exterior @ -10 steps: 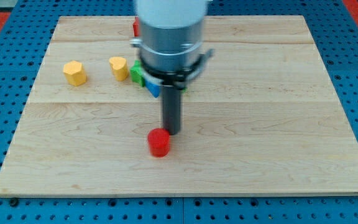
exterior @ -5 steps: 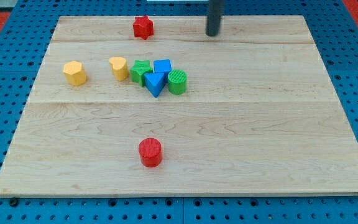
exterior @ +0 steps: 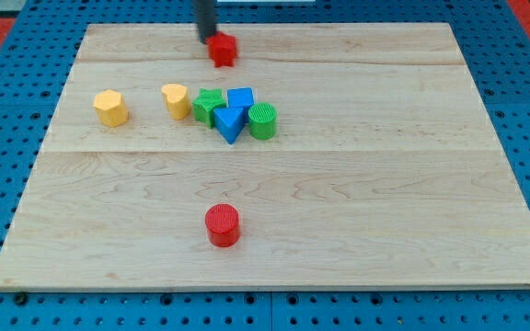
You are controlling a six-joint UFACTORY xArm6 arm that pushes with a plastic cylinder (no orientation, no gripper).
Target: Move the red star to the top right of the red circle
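Observation:
The red star [exterior: 222, 50] lies near the board's top edge, left of centre. My tip [exterior: 207, 38] touches its upper left side. The red circle [exterior: 222, 225] stands far below it, near the board's bottom edge. The star is almost straight above the circle in the view.
A cluster sits between them: a green block [exterior: 208, 106], a blue cube [exterior: 240, 97], a blue triangle [exterior: 230, 122] and a green cylinder [exterior: 263, 120]. Two yellow blocks lie to the left: one [exterior: 176, 99] beside the cluster, one [exterior: 110, 108] further left. The wooden board [exterior: 412, 184] rests on a blue pegboard.
My tip moved from the top right area leftwards to the star's upper left. The red star shifted slightly right and down.

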